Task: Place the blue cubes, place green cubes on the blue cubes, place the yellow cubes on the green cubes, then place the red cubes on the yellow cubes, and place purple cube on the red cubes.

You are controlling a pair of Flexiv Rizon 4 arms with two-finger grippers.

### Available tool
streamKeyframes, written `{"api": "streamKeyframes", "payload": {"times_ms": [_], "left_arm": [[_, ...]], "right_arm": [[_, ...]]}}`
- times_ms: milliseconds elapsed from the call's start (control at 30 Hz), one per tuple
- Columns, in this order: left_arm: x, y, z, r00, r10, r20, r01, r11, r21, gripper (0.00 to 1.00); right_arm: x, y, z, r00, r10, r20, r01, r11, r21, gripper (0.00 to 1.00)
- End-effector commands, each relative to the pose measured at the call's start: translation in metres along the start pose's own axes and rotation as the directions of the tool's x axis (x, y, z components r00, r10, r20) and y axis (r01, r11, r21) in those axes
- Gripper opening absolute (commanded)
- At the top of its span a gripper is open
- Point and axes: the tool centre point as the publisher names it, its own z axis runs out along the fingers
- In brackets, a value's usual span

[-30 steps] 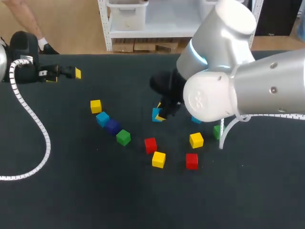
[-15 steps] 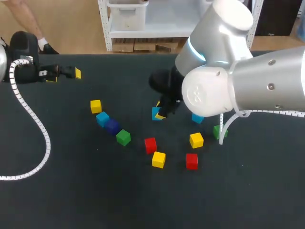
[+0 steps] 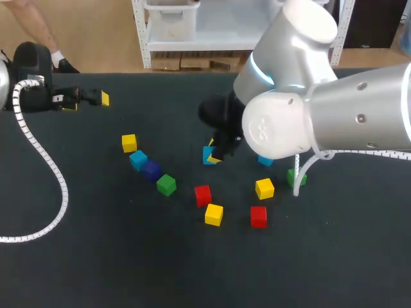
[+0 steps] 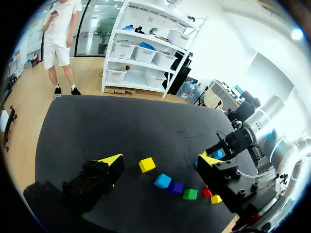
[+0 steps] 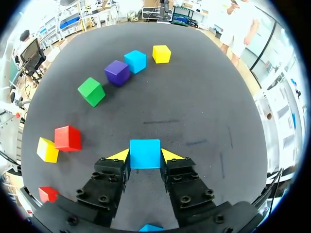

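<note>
Dark desk [image 3: 96, 256]. Right arm [image 3: 321, 122] comes in from the right and reaches past centre; left arm [image 3: 29, 70] sits at the far-left edge. Right gripper [image 5: 145, 156] is clamped on a blue cube [image 5: 145, 148] near desk centre, both yellow tips against its sides. Left gripper [image 4: 160, 160] is spread wide, holding nothing. Loose cubes, all single-layer on the desk: a diagonal row left of centre has yellow cube [image 3: 129, 142], second blue cube [image 3: 137, 159], purple cube [image 3: 151, 170] and green cube [image 3: 166, 185]. Nearer the front: red cube [image 3: 203, 195], second yellow cube [image 3: 214, 214] just beside it, second red cube [image 3: 258, 216], third yellow cube [image 3: 264, 188]. Third blue cube [image 3: 264, 160] and second green cube [image 3: 295, 178] are partly hidden by the right arm.
</note>
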Motion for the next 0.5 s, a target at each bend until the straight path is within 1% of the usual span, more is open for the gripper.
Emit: {"api": "streamKeyframes", "payload": {"times_ms": [33,500], "left_arm": [[0.0,0.0,0.0,1.0,0.0,0.0,0.0,1.0,0.0,1.0],[0.0,0.0,0.0,1.0,0.0,0.0,0.0,1.0,0.0,1.0]], "right_arm": [[-0.0006,-0.0028,0.0003,1.0,0.0,0.003,0.0,1.0,-0.003,0.0],[0.0013,-0.0047,0.0006,1.0,0.007,0.005,-0.007,1.0,0.001,0.0]]}}
